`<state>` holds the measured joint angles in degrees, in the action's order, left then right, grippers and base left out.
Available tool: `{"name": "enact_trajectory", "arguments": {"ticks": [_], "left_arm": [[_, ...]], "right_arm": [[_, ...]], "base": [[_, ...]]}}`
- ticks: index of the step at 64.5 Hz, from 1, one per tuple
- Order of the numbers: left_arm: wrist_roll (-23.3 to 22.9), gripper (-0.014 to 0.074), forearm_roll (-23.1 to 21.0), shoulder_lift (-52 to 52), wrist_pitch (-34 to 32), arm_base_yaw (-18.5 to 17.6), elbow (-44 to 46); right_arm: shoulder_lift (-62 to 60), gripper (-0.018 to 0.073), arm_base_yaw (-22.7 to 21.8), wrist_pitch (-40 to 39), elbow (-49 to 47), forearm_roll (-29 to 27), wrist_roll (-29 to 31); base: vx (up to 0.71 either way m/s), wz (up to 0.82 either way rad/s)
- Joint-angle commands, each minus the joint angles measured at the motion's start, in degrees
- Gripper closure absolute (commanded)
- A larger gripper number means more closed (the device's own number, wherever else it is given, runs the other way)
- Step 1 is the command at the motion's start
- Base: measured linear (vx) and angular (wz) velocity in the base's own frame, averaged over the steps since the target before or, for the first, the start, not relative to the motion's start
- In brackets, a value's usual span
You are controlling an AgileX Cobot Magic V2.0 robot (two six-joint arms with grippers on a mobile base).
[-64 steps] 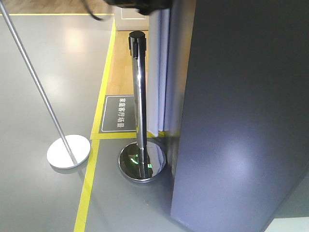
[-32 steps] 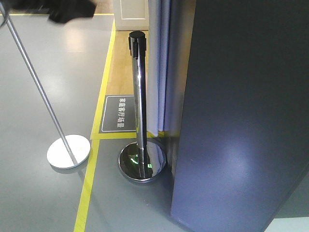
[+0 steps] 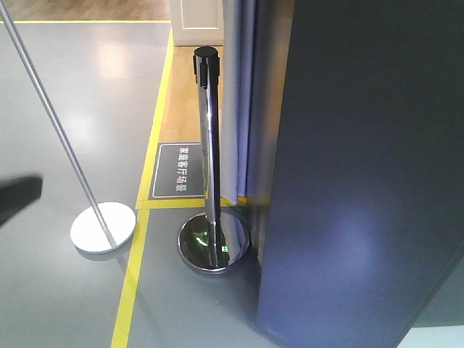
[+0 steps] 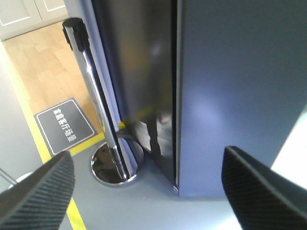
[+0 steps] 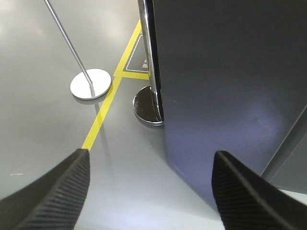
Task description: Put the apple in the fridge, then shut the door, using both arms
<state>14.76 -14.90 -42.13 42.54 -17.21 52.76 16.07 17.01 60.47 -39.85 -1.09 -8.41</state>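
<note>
Front view: the fridge [image 3: 362,181] fills the right half as a flat dark grey face, and no white interior shows in any view. Just left of it stands a chrome post [image 3: 209,145] with a black cap, its round base [image 3: 214,243] on the grey floor [image 3: 65,304]. Further left a thin slanted pole [image 3: 54,130] runs down to a white disc [image 3: 103,227]. Yellow tape [image 3: 134,275] runs along the floor, with a dark floor sign [image 3: 180,170] by the post. A dark blur [image 3: 18,199] at the left edge, too smeared to identify.

Left wrist view: left gripper [image 4: 148,191] with jaws wide apart, nothing between them, pointed at the fridge's lower corner. This view shows the dark vertical seam [image 4: 175,91] running down the fridge's grey face, and the wood floor [image 4: 43,62] behind the post.

Right wrist view: right gripper [image 5: 151,191] also with jaws spread, nothing held, looking down over the floor and the fridge's lower corner. Here the disc and the post's base show together from higher up.

The apple is not visible in any view.
</note>
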Motion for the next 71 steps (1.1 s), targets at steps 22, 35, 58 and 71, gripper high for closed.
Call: {"name": "enact_trajectory", "arguments": {"ticks": [22, 35, 58, 71], "left_arm": [[-0.53, 0.0006, -2.64, 6.44, -2.85, -0.18, -3.08], [-0.53, 0.0006, -2.64, 6.44, -2.85, -0.18, -3.08], [-0.53, 0.0006, -2.64, 6.44, -2.85, -0.18, -3.08], [-0.53, 0.0006, -2.64, 6.44, -2.85, -0.18, -3.08]], "right_arm": [[0.82, 0.0051, -0.32, -3.39, -1.22, 0.47, 0.62], [0.82, 0.0051, -0.32, -3.39, -1.22, 0.47, 0.62], [0.82, 0.0051, -0.32, -3.50, -1.22, 0.47, 0.62], [0.82, 0.0051, -0.32, -3.91, -1.22, -2.63, -1.18]], "base": [[0.00, 0.00], [0.00, 0.00], [0.00, 0.00], [0.00, 0.00]]}}
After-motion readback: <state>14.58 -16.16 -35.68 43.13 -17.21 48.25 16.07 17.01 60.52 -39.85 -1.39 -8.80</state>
